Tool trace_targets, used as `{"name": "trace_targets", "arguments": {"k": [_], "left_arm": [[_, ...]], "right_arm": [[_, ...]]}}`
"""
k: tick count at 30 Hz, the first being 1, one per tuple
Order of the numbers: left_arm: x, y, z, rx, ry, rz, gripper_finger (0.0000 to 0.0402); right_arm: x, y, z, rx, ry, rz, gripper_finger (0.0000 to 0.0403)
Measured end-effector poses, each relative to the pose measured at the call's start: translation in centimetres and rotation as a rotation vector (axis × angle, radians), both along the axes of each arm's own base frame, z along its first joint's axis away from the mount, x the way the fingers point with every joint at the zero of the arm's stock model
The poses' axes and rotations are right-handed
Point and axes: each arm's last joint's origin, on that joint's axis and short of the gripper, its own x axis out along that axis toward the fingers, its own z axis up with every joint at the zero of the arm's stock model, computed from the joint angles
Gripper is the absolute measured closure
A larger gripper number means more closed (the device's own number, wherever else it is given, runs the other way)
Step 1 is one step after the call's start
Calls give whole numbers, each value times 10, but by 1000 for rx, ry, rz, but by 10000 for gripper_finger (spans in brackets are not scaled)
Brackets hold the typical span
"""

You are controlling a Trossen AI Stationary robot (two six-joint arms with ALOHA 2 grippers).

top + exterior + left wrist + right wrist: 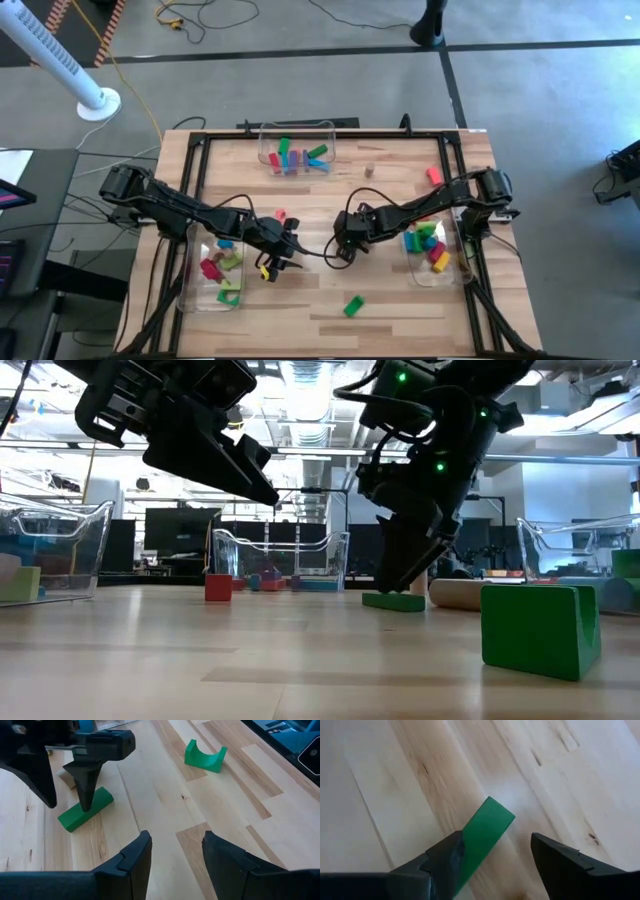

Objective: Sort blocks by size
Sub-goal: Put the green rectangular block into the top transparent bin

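At the middle of the wooden table (320, 300), the right gripper (492, 857) stands low over a flat green bar (482, 832) with its fingers spread wide, one on each side of the bar; nothing is clamped. In the low view the same gripper (400, 575) reaches down to the bar (393, 601) lying on the boards.

The left gripper (175, 852) hangs just at nine o'clock of it, above the table, fingers parted and empty, looking toward the bar (85, 809) and a green arch block (204, 756).

That arch block (353, 305) lies alone toward six o'clock of the table. A red block (433, 176) sits at about two o'clock, a small tan block (369, 171) near one o'clock, and a small red block (281, 215) just left of centre.

Three clear bins hold sorted blocks: one at twelve o'clock (297, 128), one at eight o'clock (195, 300), one at four o'clock (455, 275).
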Motion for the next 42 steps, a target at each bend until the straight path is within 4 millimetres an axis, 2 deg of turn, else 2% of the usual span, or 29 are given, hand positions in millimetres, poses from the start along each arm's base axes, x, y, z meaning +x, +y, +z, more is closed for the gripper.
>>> {"name": "trace_targets", "arguments": {"k": [16,32,35,42], "left_arm": [[1,0,1,-1,-16,-1,235],[1,0,1,0,-16,-2,235],[1,0,1,0,-16,-2,235],[1,0,1,0,-15,-2,235]], "right_arm": [[-2,10,-4,-31,-34,36,138],[-3,10,-2,-219,58,355,139],[-3,9,-2,-229,64,364,139],[5,9,20,-189,109,285,139]]}}
